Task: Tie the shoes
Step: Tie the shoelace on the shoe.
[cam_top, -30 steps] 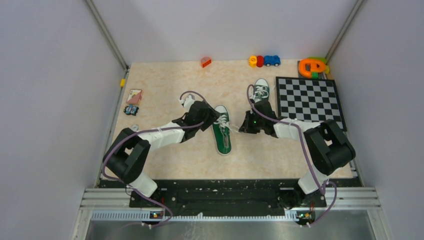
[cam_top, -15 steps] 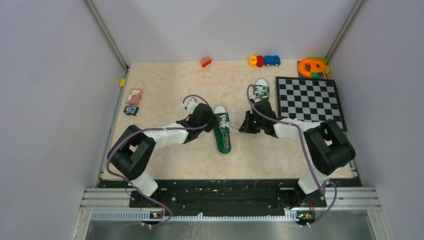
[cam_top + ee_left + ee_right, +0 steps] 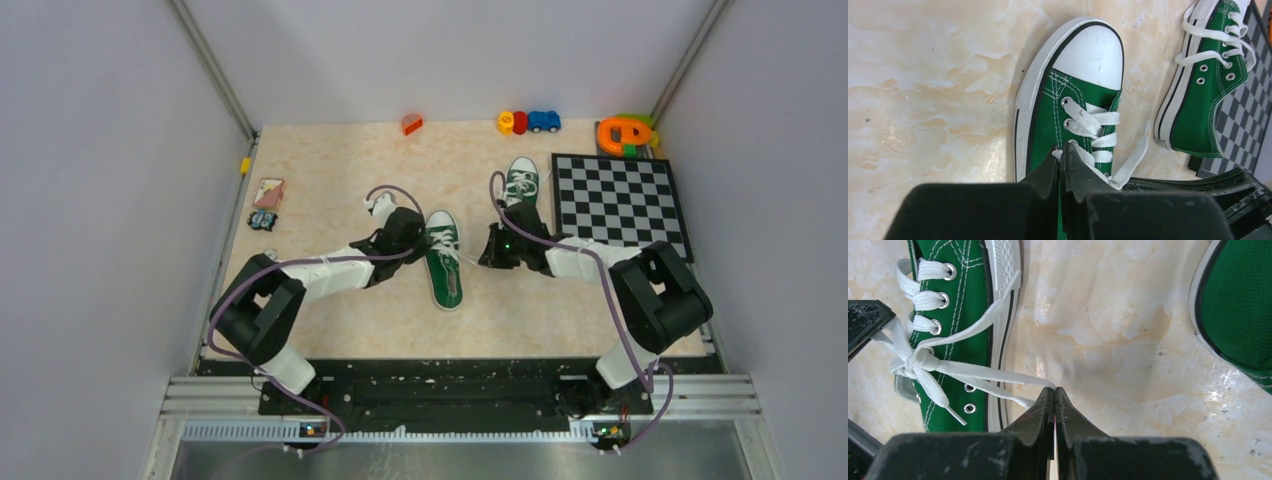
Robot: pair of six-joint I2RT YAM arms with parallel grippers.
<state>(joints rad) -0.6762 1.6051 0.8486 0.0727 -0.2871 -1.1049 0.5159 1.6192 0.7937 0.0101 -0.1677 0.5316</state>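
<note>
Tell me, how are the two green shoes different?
The far shoe lies beside the checkerboard; the near shoe lies away from it. The near shoe's laces are pinched by the left gripper and right gripper; nothing touches the far shoe. Both are green with white toes.

Left tool (image 3: pixel 1062 151) now tight on lace (image 3: pixel 1098 119)

Near shoe (image 3: pixel 444 265) and far shoe (image 3: pixel 522 182): small dark green canvas low-tops, white rubber soles, white toe caps, white laces (image 3: pixel 923 362). Both soles-down on the bench (image 3: pixel 330 170), well apart, toes pointing away from the arm bases. Near shoe mid-bench: laced through the front eyelets, gathered in a loose knot, eyelets nearest the ankle empty, one strand stretched sideways over the sole. Far shoe farther back and right: laces slack, rear eyelets empty.
</note>
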